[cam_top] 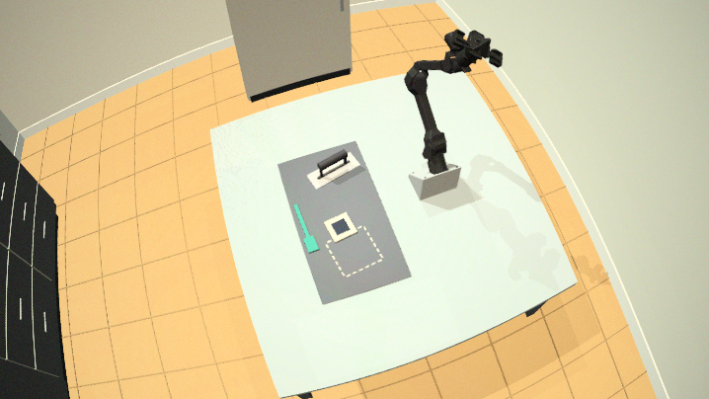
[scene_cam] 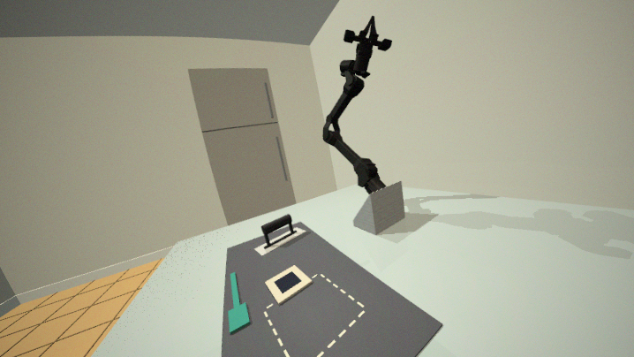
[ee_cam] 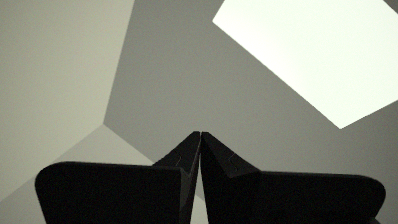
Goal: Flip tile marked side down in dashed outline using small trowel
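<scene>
The cream tile [cam_top: 328,224] [scene_cam: 273,289] lies flat on the grey mat [cam_top: 366,198] [scene_cam: 398,323] with its dark square marking facing up. It covers part of the far side of the dashed outline [cam_top: 347,275] [scene_cam: 363,306] and lies mostly outside it. The small teal trowel [cam_top: 310,243] [scene_cam: 239,317] lies flat near the mat's left edge, beside the tile, not touching it; its thin handle points to the back. My gripper [scene_cam: 372,18] [ee_cam: 200,138] is shut and empty, raised high above the table and far from the trowel, its fingers pointing up.
A larger trowel with a black handle [cam_top: 332,159] [scene_cam: 276,223] and a pale plate stands at the back of the mat. The arm's grey base block [cam_top: 439,183] [scene_cam: 388,208] stands on the white table [cam_top: 258,173] [scene_cam: 487,284] to the right of the mat. A fridge [cam_top: 297,44] [scene_cam: 248,163] stands behind the table.
</scene>
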Tool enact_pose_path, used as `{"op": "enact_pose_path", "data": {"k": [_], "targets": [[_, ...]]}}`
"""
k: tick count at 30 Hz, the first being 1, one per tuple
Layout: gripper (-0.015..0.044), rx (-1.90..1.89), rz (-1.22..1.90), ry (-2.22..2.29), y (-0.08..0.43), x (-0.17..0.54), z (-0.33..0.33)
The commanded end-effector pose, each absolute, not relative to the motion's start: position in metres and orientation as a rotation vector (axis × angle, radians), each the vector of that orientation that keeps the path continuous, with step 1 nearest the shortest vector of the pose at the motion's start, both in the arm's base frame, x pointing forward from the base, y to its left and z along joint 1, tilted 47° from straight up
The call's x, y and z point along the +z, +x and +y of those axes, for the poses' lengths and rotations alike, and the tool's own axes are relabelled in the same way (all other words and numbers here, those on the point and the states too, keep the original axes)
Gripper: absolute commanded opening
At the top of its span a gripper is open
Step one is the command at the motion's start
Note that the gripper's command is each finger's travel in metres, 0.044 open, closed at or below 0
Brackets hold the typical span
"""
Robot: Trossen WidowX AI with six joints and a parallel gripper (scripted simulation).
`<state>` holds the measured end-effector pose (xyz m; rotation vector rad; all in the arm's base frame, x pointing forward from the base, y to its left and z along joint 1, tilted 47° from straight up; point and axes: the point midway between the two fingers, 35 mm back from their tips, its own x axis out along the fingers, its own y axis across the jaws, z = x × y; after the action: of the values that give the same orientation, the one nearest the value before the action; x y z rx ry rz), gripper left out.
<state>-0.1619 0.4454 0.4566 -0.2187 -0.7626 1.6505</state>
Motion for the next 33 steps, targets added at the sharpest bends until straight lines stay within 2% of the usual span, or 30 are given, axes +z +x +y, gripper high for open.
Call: {"op": "enact_pose_path", "data": {"k": [1,6,10,24,33], "targets": [[0.0053,1.650,-0.763,-0.219,-0.162,0.457,0.445],[0.0179,1.645,-0.755,-0.225,-0.159,0.455,0.447],[0.0270,1.601,-0.695,-0.275,-0.132,0.445,0.458],[0.0270,1.327,-0.374,-0.501,0.017,0.388,0.485],[0.0270,1.130,-0.198,-0.577,0.112,0.365,0.468]]}}
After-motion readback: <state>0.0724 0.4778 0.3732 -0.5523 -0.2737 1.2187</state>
